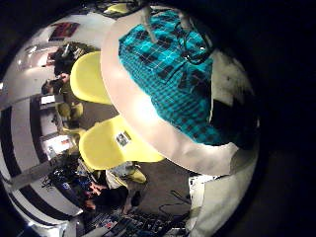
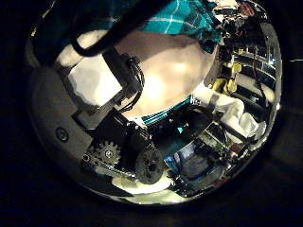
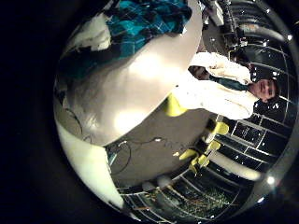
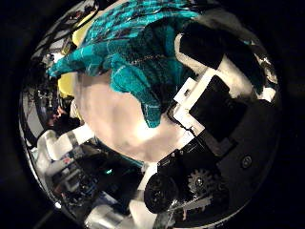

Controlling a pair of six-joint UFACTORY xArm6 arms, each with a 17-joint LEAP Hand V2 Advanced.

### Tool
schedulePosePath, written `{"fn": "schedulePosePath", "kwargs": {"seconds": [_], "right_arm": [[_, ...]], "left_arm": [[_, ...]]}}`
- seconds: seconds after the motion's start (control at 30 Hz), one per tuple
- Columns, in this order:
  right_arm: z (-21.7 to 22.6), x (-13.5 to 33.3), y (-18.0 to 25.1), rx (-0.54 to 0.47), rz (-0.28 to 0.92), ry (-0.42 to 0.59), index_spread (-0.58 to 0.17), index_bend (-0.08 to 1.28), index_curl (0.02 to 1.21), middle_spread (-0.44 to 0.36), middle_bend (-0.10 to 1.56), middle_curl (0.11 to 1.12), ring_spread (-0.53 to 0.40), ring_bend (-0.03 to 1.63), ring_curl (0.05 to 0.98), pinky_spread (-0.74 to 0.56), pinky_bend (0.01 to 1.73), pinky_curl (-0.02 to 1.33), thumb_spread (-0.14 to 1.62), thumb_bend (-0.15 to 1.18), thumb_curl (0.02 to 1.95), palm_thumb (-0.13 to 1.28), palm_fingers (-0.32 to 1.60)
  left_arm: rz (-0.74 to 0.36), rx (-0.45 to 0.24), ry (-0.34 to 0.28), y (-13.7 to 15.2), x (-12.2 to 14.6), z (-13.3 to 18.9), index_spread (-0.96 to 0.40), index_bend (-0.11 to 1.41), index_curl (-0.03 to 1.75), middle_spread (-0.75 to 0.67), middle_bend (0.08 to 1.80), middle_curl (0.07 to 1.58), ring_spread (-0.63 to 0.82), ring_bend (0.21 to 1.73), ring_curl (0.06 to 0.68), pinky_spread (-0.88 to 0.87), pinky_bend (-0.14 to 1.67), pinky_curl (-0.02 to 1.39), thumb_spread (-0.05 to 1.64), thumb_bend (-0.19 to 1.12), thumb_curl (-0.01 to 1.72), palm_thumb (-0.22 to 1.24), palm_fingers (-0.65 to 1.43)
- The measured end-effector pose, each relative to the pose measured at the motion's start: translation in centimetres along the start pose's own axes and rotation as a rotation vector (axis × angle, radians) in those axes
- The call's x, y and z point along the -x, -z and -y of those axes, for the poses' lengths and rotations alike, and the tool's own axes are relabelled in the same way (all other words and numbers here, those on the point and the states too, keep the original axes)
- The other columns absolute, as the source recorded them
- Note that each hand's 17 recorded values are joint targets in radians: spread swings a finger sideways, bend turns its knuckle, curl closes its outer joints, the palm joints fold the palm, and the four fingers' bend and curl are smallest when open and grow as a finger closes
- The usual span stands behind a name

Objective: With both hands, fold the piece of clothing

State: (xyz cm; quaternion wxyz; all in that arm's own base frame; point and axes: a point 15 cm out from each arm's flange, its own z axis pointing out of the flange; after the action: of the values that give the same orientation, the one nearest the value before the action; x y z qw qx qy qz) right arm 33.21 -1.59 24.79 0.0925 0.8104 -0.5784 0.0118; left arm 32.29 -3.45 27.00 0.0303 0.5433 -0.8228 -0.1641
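Observation:
A checked piece of clothing (image 1: 168,69) lies spread on a round table (image 1: 148,126); seen from the left little finger side, it lies well below the palm. The left thumb side view shows my left hand's fingers (image 2: 104,85) relaxed over the bare tabletop (image 2: 175,71), holding nothing, with the clothing (image 2: 185,14) at the table's far part. In the right thumb side view the clothing (image 4: 129,52) lies with a sleeve (image 4: 148,95) reaching toward my right hand's fingers (image 4: 214,76), which are relaxed beside it. The right little finger side view shows the clothing (image 3: 140,26) on the table (image 3: 131,89).
Two chairs (image 1: 114,143) (image 1: 89,77) stand by the table's edge. A dark looped cable on my left hand shows in front of the clothing. Shelves and equipment (image 2: 237,76) stand around the room beyond the table.

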Motion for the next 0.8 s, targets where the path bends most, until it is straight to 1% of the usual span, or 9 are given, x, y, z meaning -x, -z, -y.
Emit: {"fn": "schedulePosePath", "kwargs": {"seconds": [0.1, 0.23, 0.3, 0.4, 0.5, 0.57, 0.63, 0.73, 0.8], "right_arm": [[-0.9, 0.4, 2.5, -0.043, 0.022, 0.008, -0.375, 1.05, 0.90, -0.241, 1.22, 0.92, -0.254, 1.43, 0.688, -0.17, 1.50, 0.57, 1.22, 0.06, 0.60, 1.01, 0.99], [-1.9, 0.1, 6.4, -0.082, 0.018, -0.003, -0.359, 1.07, 0.93, -0.229, 1.25, 0.93, -0.246, 1.44, 0.713, -0.15, 1.51, 0.62, 1.22, 0.04, 0.64, 1.02, 0.98], [-1.8, -0.2, 8.1, -0.107, 0.014, -0.007, -0.353, 1.08, 0.94, -0.225, 1.25, 0.94, -0.243, 1.44, 0.722, -0.15, 1.51, 0.64, 1.22, 0.04, 0.65, 1.02, 0.97], [-0.9, -0.5, 10.7, -0.165, 0.014, -0.019, -0.345, 1.08, 0.95, -0.220, 1.26, 0.94, -0.239, 1.45, 0.733, -0.15, 1.51, 0.67, 1.22, 0.02, 0.67, 1.02, 0.96], [0.7, -0.7, 13.3, -0.214, 0.021, -0.028, -0.340, 1.09, 0.96, -0.216, 1.27, 0.94, -0.238, 1.45, 0.741, -0.14, 1.50, 0.69, 1.22, 0.02, 0.69, 1.02, 0.96], [2.6, -1.1, 13.8, -0.216, 0.030, -0.032, -0.336, 1.09, 0.96, -0.213, 1.27, 0.94, -0.237, 1.45, 0.746, -0.14, 1.50, 0.71, 1.21, 0.01, 0.70, 1.03, 0.96], [5.0, -1.5, 13.7, -0.199, 0.044, -0.035, -0.333, 1.09, 0.96, -0.210, 1.28, 0.94, -0.235, 1.45, 0.751, -0.14, 1.49, 0.73, 1.21, 0.01, 0.71, 1.03, 0.96], [9.3, -1.9, 13.6, -0.179, 0.067, -0.034, -0.329, 1.09, 0.97, -0.207, 1.28, 0.94, -0.232, 1.45, 0.756, -0.15, 1.47, 0.75, 1.21, 0.00, 0.72, 1.03, 0.96], [12.1, -2.1, 12.3, -0.149, 0.079, -0.031, -0.327, 1.09, 0.97, -0.203, 1.28, 0.94, -0.232, 1.45, 0.760, -0.15, 1.46, 0.77, 1.20, 0.00, 0.73, 1.03, 0.95]], "left_arm": [[0.002, 0.002, -0.001, 0.3, 0.3, -0.9, -0.74, 0.19, 1.32, -0.65, 0.84, 1.01, -0.50, 1.28, 0.517, -0.66, 1.06, 0.82, 1.13, -0.02, 0.48, 0.73, 0.98], [-0.011, 0.015, -0.008, 0.6, 1.1, -2.6, -0.73, 0.19, 1.33, -0.66, 0.84, 1.01, -0.50, 1.27, 0.515, -0.67, 1.05, 0.82, 1.13, -0.02, 0.48, 0.72, 0.98], [-0.016, 0.014, -0.012, 1.3, 1.3, -3.2, -0.73, 0.19, 1.33, -0.66, 0.84, 1.01, -0.50, 1.27, 0.515, -0.67, 1.05, 0.82, 1.13, -0.02, 0.48, 0.72, 0.98], [-0.019, 0.012, -0.009, 2.6, 1.7, -3.9, -0.73, 0.19, 1.34, -0.66, 0.83, 1.01, -0.50, 1.26, 0.515, -0.68, 1.04, 0.82, 1.13, -0.02, 0.48, 0.72, 0.98], [-0.020, -0.011, 0.010, 4.5, 2.6, -4.0, -0.73, 0.19, 1.34, -0.66, 0.83, 1.01, -0.50, 1.26, 0.515, -0.68, 1.04, 0.82, 1.14, -0.02, 0.48, 0.71, 0.98], [-0.018, -0.021, 0.022, 5.3, 3.3, -3.3, -0.72, 0.18, 1.34, -0.66, 0.83, 1.01, -0.50, 1.26, 0.516, -0.68, 1.04, 0.82, 1.14, -0.02, 0.48, 0.71, 0.98], [-0.021, -0.017, 0.036, 5.4, 4.1, -2.1, -0.72, 0.18, 1.34, -0.66, 0.83, 1.02, -0.50, 1.26, 0.516, -0.68, 1.03, 0.82, 1.14, -0.02, 0.48, 0.71, 0.98], [-0.034, 0.002, 0.059, 4.7, 5.6, 0.9, -0.72, 0.18, 1.34, -0.66, 0.82, 1.01, -0.50, 1.26, 0.517, -0.68, 1.03, 0.83, 1.14, -0.02, 0.48, 0.71, 0.98], [-0.043, 0.023, 0.072, 3.7, 6.5, 3.0, -0.72, 0.19, 1.35, -0.66, 0.82, 1.02, -0.50, 1.26, 0.518, -0.68, 1.02, 0.83, 1.14, -0.02, 0.48, 0.71, 0.98]]}}
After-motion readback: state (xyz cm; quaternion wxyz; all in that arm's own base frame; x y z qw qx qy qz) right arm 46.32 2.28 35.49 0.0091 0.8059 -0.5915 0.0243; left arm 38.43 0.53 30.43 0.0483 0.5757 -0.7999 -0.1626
